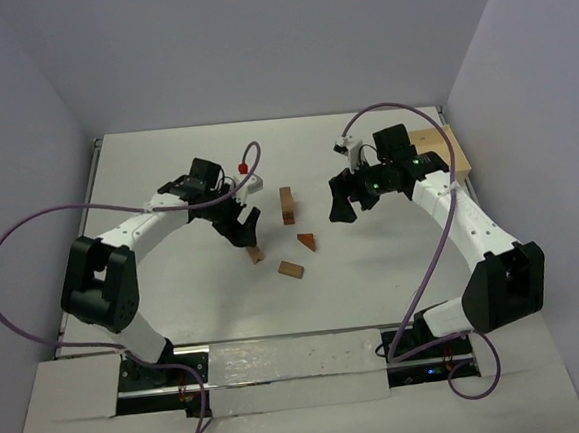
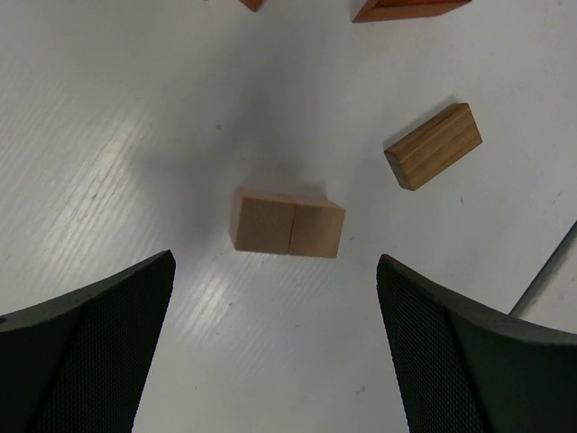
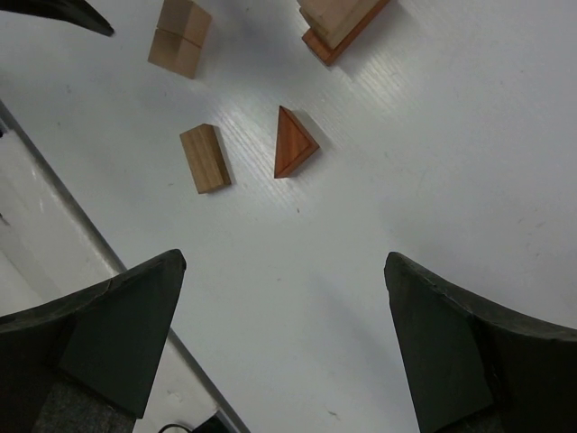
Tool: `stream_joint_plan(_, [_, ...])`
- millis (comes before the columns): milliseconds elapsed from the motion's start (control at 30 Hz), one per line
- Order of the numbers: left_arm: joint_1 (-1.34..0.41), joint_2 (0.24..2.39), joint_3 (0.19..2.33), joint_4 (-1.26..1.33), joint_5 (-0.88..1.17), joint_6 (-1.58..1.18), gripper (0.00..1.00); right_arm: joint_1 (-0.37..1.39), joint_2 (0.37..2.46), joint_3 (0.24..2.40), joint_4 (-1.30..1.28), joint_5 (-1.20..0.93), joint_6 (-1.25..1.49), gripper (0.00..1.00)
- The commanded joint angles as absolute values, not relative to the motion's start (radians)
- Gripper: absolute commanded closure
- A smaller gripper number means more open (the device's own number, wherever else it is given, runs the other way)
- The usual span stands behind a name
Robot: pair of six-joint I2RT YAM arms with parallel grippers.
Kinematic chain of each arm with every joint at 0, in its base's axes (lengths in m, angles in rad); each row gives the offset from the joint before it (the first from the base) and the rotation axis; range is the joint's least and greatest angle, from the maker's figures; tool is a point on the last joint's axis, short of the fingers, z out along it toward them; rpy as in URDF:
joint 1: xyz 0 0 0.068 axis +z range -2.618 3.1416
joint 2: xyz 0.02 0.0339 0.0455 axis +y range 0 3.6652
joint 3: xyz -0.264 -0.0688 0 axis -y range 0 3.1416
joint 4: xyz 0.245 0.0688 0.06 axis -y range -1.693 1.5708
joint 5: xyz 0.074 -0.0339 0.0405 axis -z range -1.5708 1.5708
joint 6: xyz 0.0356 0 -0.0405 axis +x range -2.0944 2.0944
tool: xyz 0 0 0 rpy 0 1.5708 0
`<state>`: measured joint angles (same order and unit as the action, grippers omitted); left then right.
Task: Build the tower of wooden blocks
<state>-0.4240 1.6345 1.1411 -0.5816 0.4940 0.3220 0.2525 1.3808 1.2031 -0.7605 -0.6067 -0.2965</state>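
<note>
- White table (image 1: 166, 176) carries everything; the blocks lie near its middle, between the two arms.
- Pale wooden box (image 1: 435, 150) stands at about 2 o'clock from the stack, beside the right arm and well apart from the blocks.
- Left gripper (image 1: 240, 227) hangs with jaws spread wide and empty, right above the cuboid (image 2: 288, 223). It looks lined up for a pick.
- Right gripper (image 1: 349, 204) is likewise spread and holds nothing. It hovers at 3 o'clock of the stack, which leaves the left arm room.
- Wood block tower (image 1: 288, 205) is only a low start at the table's centre, with lighter pieces on a reddish bar.
- Flat block (image 1: 291, 269) lies at 6 o'clock of the tower, near the cuboid but not touching it. It could catch the outer finger.
- Wedge (image 1: 307, 241) lies at 5 o'clock of the tower, clear of both grippers.
</note>
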Motion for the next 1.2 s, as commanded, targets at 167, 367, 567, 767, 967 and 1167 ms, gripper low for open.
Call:
stream_joint_plan(167, [-0.481, 1.768, 1.25, -0.676, 0.53, 0.468, 0.01, 0.244, 1.39, 1.197, -0.765, -0.698, -0.258, 0.0])
stream_joint_plan(367, [-0.516, 1.778, 1.22, -0.638, 0.48, 0.447, 0.01, 0.244, 1.406, 1.202, -0.763, -0.697, -0.259, 0.0])
stream_joint_plan(567, [-0.528, 1.792, 1.205, -0.606, 0.45, 0.436, 0.01, 0.243, 1.422, 1.216, -0.764, -0.698, -0.255, 0.0])
stream_joint_plan(767, [-0.543, 1.777, 1.175, -0.553, 0.419, 0.441, 0.01, 0.244, 1.426, 1.215, -0.764, -0.692, -0.255, 0.0])
stream_joint_plan(967, [-0.546, 1.754, 1.144, -0.515, 0.434, 0.457, 0.01, 0.242, 1.431, 1.215, -0.764, -0.695, -0.258, 0.0])
stream_joint_plan(1167, [-0.546, 1.718, 1.099, -0.481, 0.449, 0.477, 0.01, 0.242, 1.439, 1.22, -0.764, -0.692, -0.256, 0.0])
